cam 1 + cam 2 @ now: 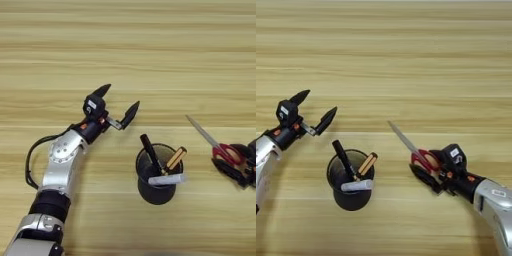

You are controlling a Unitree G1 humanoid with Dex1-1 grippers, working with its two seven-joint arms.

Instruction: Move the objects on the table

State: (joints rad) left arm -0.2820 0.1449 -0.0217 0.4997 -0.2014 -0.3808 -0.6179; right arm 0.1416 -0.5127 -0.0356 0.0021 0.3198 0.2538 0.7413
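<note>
On the light wooden bench [150,45], near its front edge, I see the black mesh pen cup [159,187] standing upright. Three things stick out of it: a black marker [149,151] leaning up and to the left, an amber-handled screwdriver [176,157] leaning to the right with its handle end uppermost, and a white-grey marker [167,179] lying almost level across the cup's front rim.

My left tool [120,104] sits up and to the left of the cup, apart from it. Its two black fingers [131,114] are spread wide in a V, pointing away from me, and nothing lies between them; I read it as released and touching none of the objects. The nearer finger tip is close to the top of the black marker but clear of it. The left arm runs back from it to the lower left corner.

To the right of the cup, well apart from it, my right tool [435,171] is at the red-handled steel scissors [418,154]. The black fingers [425,178] are closed around the red handle loops, so I take it as clenched on the scissors. The steel blades look closed together and point up and to the left, toward the middle of the bench. I cannot tell whether the blade tip rests on the wood or is lifted off it.
</note>
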